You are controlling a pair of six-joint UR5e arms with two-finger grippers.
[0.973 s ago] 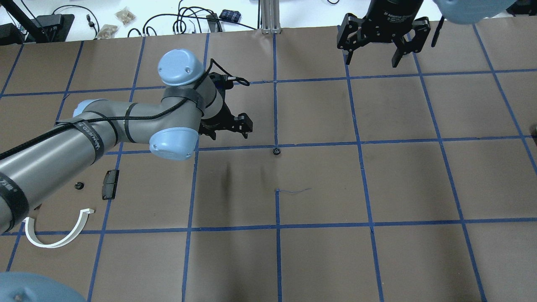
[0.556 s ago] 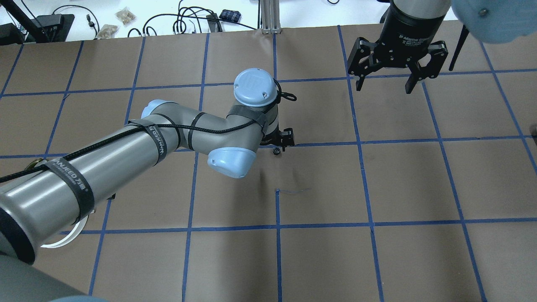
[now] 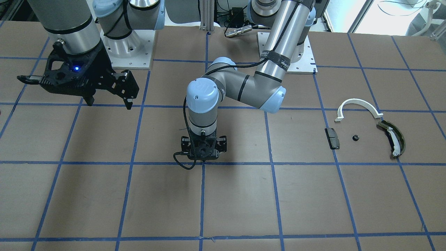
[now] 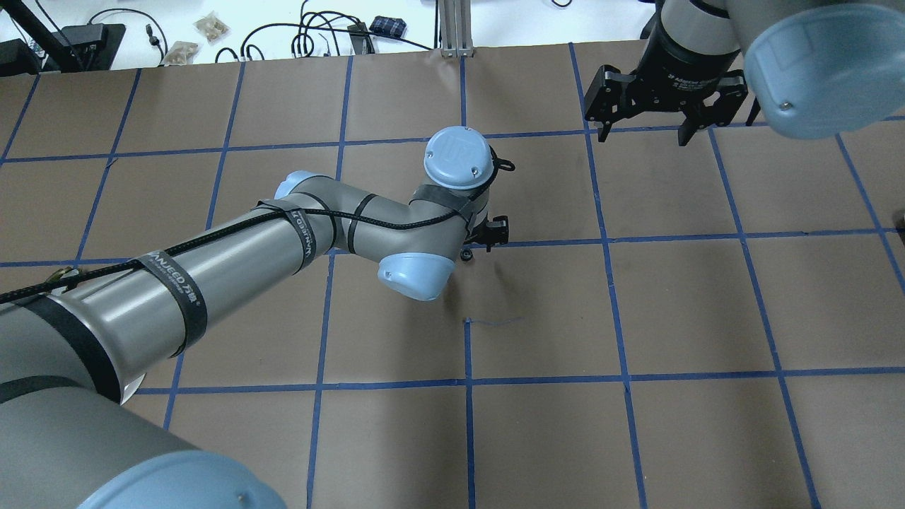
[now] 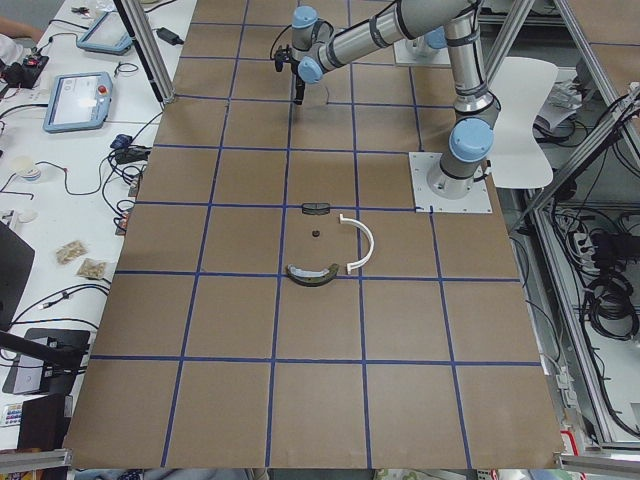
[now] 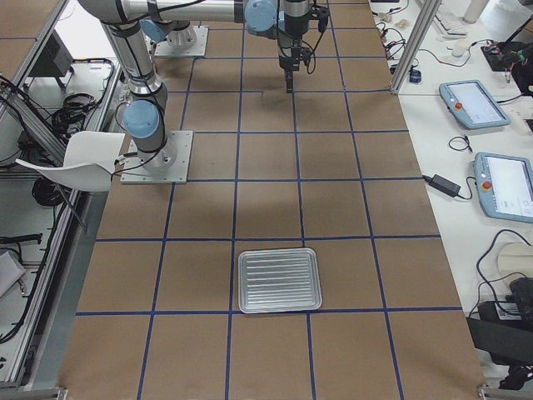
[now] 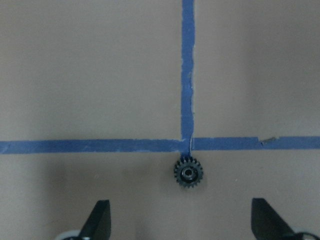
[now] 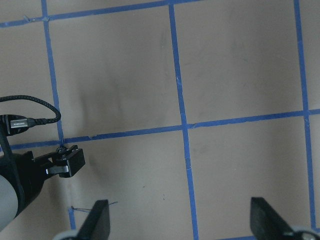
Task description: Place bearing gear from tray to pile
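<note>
The bearing gear (image 7: 188, 173) is a small black toothed wheel lying flat on the brown paper, just below a crossing of blue tape lines; it also shows in the overhead view (image 4: 465, 254). My left gripper (image 7: 182, 222) hangs straight above it, open, fingers spread wide on either side and apart from the gear. The pile lies at the table's left end: a white half-ring (image 3: 359, 105), a dark block (image 3: 332, 138), an olive curved piece (image 3: 393, 137) and a tiny black part (image 3: 355, 137). The tray (image 6: 279, 279) stands far off. My right gripper (image 4: 645, 133) is open and holds nothing.
The left arm's forearm (image 4: 212, 283) stretches across the table's left half and hides the pile in the overhead view. The metal tray's ribbed floor is bare. Cables and small bags (image 4: 211, 27) lie beyond the table's far edge.
The left arm has swung right from near the pile until its gripper stands over the gear. The right gripper has shifted only a little. The gear has not moved.
</note>
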